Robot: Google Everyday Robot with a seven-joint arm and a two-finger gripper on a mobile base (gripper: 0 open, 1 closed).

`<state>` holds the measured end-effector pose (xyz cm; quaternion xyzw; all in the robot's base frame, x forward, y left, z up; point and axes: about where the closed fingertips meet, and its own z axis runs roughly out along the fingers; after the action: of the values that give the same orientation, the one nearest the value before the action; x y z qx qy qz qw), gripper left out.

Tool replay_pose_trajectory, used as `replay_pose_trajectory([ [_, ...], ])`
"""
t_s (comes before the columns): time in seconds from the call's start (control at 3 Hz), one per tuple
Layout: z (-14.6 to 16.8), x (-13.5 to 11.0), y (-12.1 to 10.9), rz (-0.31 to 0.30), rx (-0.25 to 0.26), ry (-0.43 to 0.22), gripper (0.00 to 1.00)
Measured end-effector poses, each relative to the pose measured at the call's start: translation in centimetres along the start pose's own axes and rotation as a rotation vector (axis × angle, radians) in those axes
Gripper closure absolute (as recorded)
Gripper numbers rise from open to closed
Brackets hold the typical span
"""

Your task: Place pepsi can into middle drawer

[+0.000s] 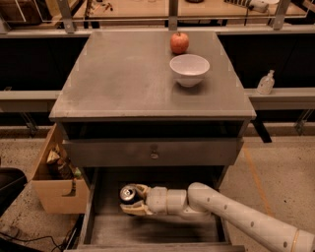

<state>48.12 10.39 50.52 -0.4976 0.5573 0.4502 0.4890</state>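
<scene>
One hand [136, 200] gripping one pepsi can [128, 193] over one middle drawer [147, 230], one apple [179, 43], one bowl [189, 69]

Grey wooden cabinet [123, 83] centre, flat streaky top, drawer front [197, 152] with small round knob. Speckled beige floor [275, 167], orange line on right side. Open cardboard box [54, 197] of clutter touching cabinet's left side. Grey ledge [290, 93] running behind, pump bottle [266, 82] on it at right. Wood-topped bench [147, 7] at back, dark gap beneath. Dim warm light. Gripper [133, 198] under drawer front, clasping pepsi can [127, 193].
</scene>
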Motion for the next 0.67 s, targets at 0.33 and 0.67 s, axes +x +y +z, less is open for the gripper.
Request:
replay_pose_trajectory([
  [0.33,1.4,3.3,-0.7,0.033,0.027,0.013,1.0],
  [0.67,1.7,6.4,-1.2,0.073,0.053,0.021,1.0],
])
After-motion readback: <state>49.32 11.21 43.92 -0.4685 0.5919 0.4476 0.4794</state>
